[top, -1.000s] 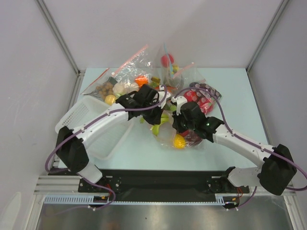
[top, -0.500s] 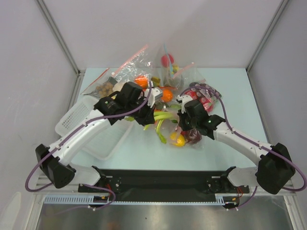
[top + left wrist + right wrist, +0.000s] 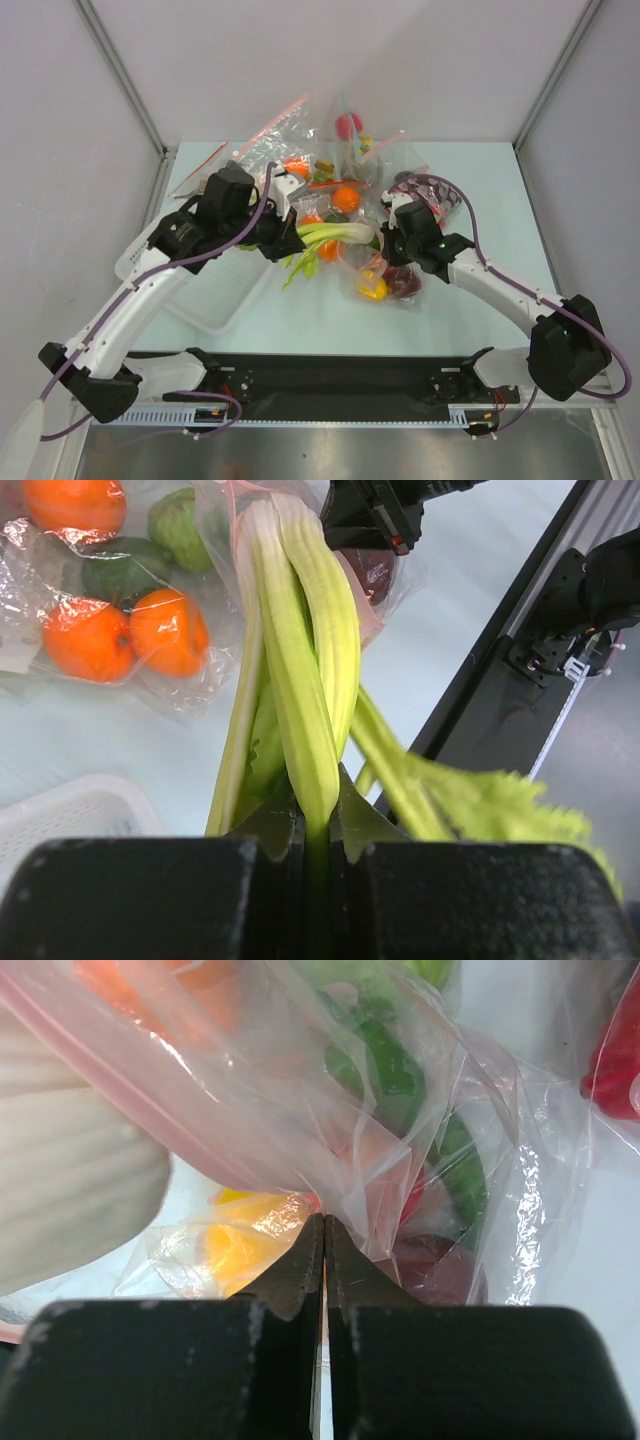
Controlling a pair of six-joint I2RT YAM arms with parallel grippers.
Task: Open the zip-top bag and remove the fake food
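Now, left gripper (image 3: pixel 318 825) clamping leek (image 3: pixel 298 670) (reaching forward); right gripper (image 3: pixel 324 1250) pinching zip-top bag (image 3: pixel 300 1130)

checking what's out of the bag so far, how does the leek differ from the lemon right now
The leek is long, white and green; the lemon is small, rounded and yellow. The leek is pinched by its green part in the left jaws and lies mostly outside the zip-top bag; the lemon sits inside it, behind clear plastic, with nothing gripping it. Both are toy food.
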